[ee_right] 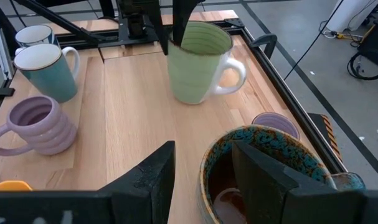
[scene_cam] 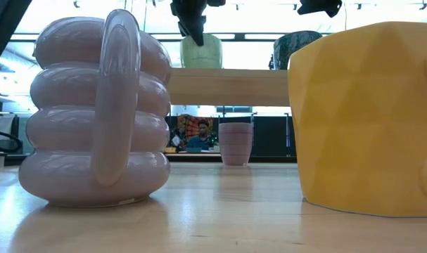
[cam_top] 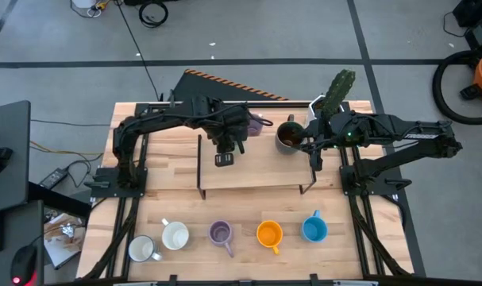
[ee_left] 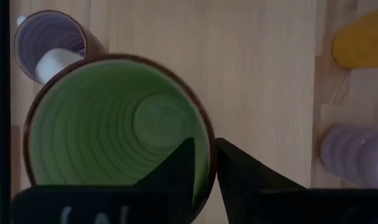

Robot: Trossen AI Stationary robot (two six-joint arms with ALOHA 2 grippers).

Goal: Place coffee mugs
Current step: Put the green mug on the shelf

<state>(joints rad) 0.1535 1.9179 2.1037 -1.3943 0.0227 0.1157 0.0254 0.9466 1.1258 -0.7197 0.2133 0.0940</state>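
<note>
The left tool [ee_left: 204,168] straddles the rim of the green ribbed ceramic mug [ee_left: 117,134], fingers narrowly parted. The right tool [ee_right: 201,168] grips the speckled teal glazed mug's [ee_right: 263,171] rim.

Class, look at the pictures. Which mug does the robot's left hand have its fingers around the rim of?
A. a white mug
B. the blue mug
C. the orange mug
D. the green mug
D: the left hand straddles the rim of the green mug on the raised shelf, one finger inside, one outside.
</note>
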